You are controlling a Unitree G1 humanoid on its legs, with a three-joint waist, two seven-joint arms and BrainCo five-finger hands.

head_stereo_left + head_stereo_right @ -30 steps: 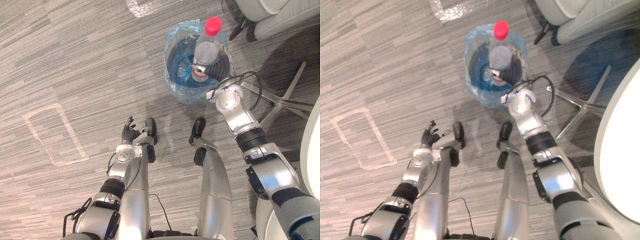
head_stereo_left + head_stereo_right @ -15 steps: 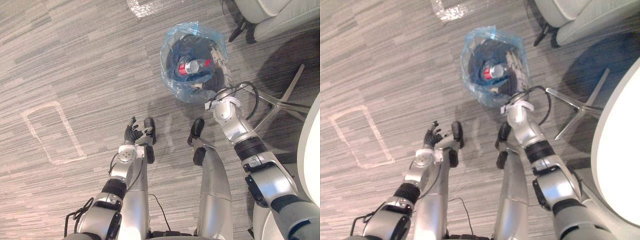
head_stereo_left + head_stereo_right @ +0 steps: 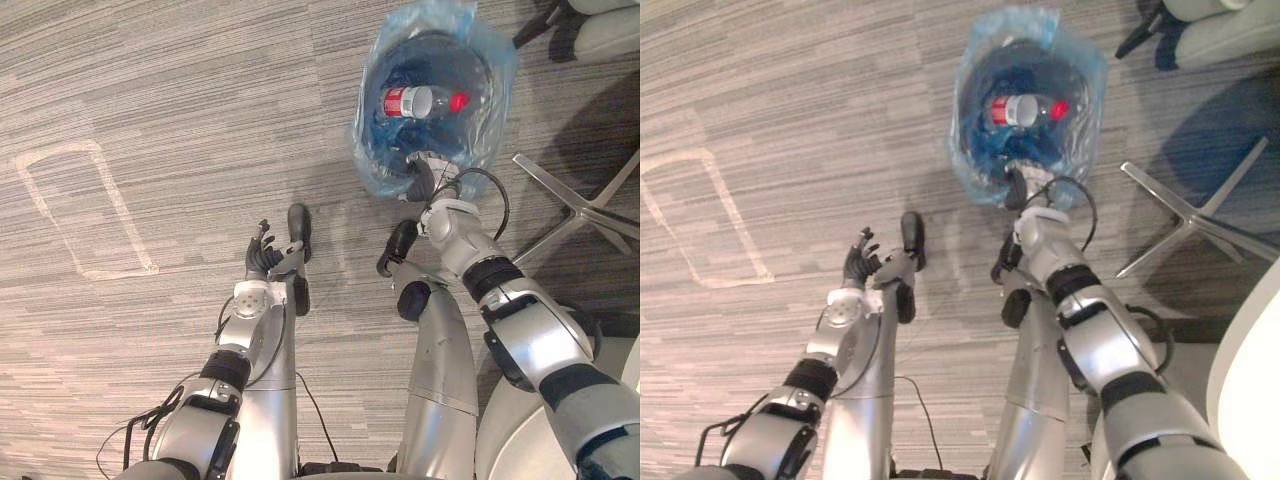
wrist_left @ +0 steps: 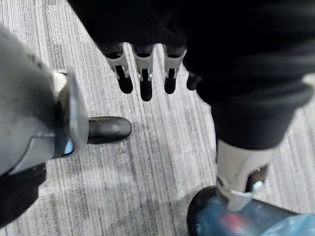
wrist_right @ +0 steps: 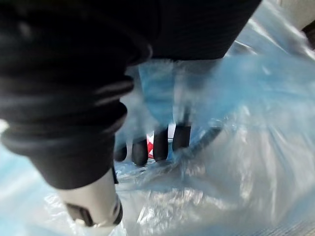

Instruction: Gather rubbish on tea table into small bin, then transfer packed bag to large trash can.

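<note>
The small bin (image 3: 372, 150), lined with a blue plastic bag (image 3: 1085, 75), stands on the carpet ahead of me. A clear bottle (image 3: 425, 101) with a red label and red cap lies on its side inside it. My right hand (image 3: 424, 181) is at the bin's near rim. In the right wrist view its fingers (image 5: 160, 143) reach straight into the bag's film (image 5: 236, 147), with the thumb (image 5: 96, 209) outside; nothing is clenched. My left hand (image 3: 262, 257) hangs low at the left, its fingers (image 4: 142, 83) straight and empty over the carpet.
A chair's silver star base (image 3: 585, 208) spreads on the floor right of the bin, with a pale seat (image 3: 605, 25) at the far right. A white taped rectangle (image 3: 80, 210) marks the carpet at left. A white table edge (image 3: 1252, 395) curves in at lower right.
A second ago my right hand held the bottle upright over the bin; it let go and the bottle now lies inside. The hand has drawn back to the near rim. The camera has shifted.
</note>
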